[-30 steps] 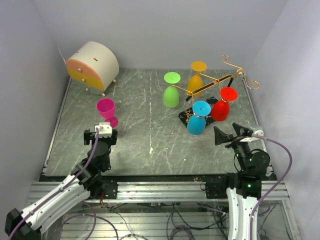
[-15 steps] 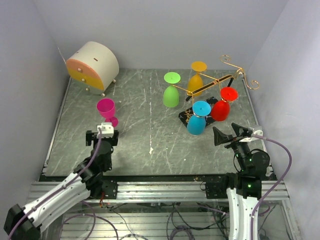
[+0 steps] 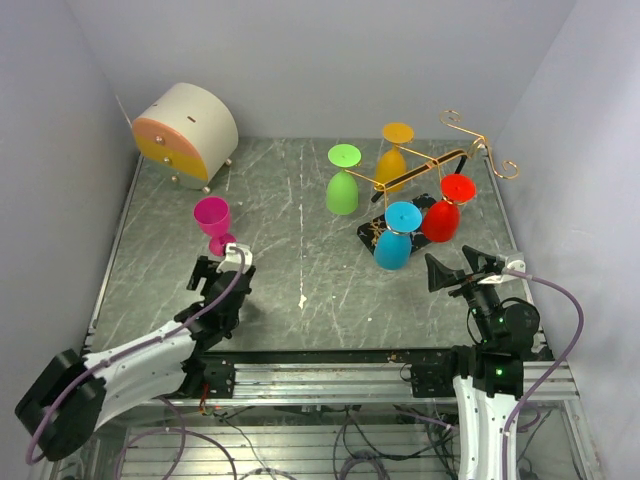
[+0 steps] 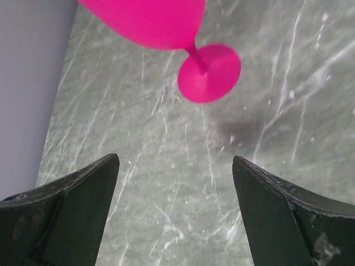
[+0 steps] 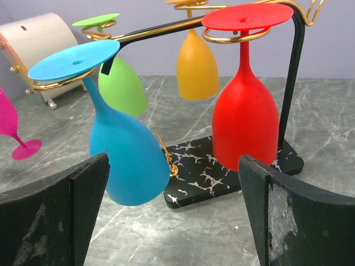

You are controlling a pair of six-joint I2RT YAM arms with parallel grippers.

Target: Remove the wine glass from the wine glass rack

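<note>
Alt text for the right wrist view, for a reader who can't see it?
From the wine glass rack hang four inverted glasses: blue glass and red glass nearest, green glass and orange glass behind. The open right gripper frames the bottom; a pink glass stands far left.

The wine glass rack (image 3: 430,166), gold wire on a black base, stands at the far right of the counter (image 3: 290,230). A green glass (image 3: 342,187), orange glass (image 3: 391,162), blue glass (image 3: 393,243) and red glass (image 3: 442,217) hang upside down on it. A pink glass (image 3: 212,217) stands upright, well apart on the left.
</note>
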